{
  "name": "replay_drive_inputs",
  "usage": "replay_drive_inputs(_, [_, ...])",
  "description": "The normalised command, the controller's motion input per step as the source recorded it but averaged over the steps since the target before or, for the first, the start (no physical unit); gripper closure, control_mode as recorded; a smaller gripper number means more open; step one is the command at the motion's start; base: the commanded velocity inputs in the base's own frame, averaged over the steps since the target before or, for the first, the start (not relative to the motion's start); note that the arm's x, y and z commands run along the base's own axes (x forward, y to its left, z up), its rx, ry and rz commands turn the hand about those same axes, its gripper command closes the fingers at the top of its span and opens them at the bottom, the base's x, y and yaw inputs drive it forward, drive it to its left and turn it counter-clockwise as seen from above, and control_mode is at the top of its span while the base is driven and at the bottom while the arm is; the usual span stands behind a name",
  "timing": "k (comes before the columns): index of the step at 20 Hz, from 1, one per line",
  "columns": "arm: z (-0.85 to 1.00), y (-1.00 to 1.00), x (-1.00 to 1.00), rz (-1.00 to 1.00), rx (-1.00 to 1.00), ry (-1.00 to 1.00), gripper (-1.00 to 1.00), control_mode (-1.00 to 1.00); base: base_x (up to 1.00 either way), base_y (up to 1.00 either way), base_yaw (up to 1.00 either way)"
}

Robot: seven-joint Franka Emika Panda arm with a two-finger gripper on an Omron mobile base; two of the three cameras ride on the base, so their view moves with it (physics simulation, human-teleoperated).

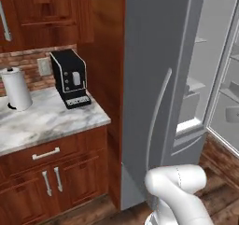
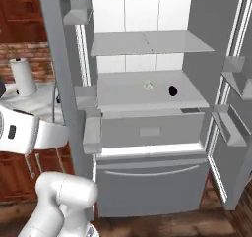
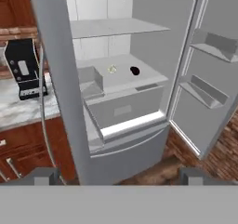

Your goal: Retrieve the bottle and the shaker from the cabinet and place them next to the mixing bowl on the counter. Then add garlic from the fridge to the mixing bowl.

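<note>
The grey fridge [image 2: 147, 184] stands with both doors swung open, its white-grey shelves showing. On its middle shelf lies the garlic [image 2: 147, 86], a small pale lump, also seen in the hand view as the garlic [image 3: 112, 69]. My gripper [image 3: 120, 176] is open and holds nothing; it faces the fridge [image 3: 116, 111] from well outside, higher than the garlic's shelf. The marble counter [image 1: 46, 121] lies left of the fridge, under the reddish wall cabinet [image 1: 42, 14]. The bottle, the shaker and the mixing bowl are out of view.
A small dark oval thing [image 2: 173, 90] lies just right of the garlic. The left fridge door [image 3: 60, 79] stands edge-on close ahead of the hand. A black coffee machine [image 1: 70, 78] and a paper towel roll [image 1: 16, 88] stand on the counter. Door bins [image 3: 204, 90] line the right door.
</note>
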Motion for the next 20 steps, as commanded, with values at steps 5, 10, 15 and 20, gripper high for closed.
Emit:
replay_drive_inputs(5, [0.00,0.00,0.00,0.00,0.00,0.00,-1.00,1.00,0.31,-0.92,0.39])
replay_drive_inputs(10, [0.00,0.00,0.00,0.00,0.00,0.00,-1.00,1.00,0.00,-0.51,0.08])
replay_drive_inputs(15, [0.00,0.00,0.00,0.00,0.00,0.00,-1.00,1.00,0.72,-0.04,0.12])
replay_drive_inputs(20, [0.00,0.00,0.00,0.00,0.00,0.00,-1.00,1.00,0.86,0.10,0.30])
